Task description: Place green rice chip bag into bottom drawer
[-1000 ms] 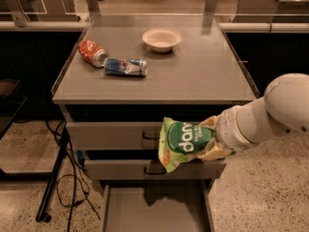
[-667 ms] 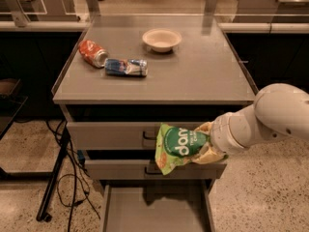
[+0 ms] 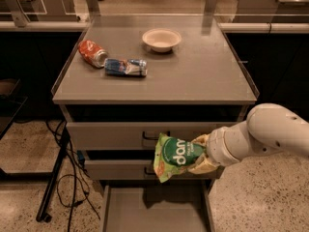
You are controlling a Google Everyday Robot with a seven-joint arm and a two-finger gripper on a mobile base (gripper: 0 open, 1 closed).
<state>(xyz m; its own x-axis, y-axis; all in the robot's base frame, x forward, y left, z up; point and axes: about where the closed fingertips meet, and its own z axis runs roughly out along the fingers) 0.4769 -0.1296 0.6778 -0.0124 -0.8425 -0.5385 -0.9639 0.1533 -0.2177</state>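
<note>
The green rice chip bag (image 3: 175,157) is bright green with white lettering and hangs in the air in front of the two closed drawer fronts. My gripper (image 3: 202,154) comes in from the right on a white arm and is shut on the bag's right end. The bottom drawer (image 3: 155,210) is pulled open below the bag, a wide shallow grey tray with a flat floor. The bag hangs above the drawer's back part.
On the cabinet top (image 3: 193,76) lie a crushed orange-red can (image 3: 92,52), a crushed blue can (image 3: 125,67) and a white bowl (image 3: 161,38). Two closed drawers with black bar handles (image 3: 150,139) sit above the open one. Black cables (image 3: 67,187) run on the floor at left.
My arm has moved the bag down and a little to the left, closer to the open bottom drawer. The cans and bowl have not moved.
</note>
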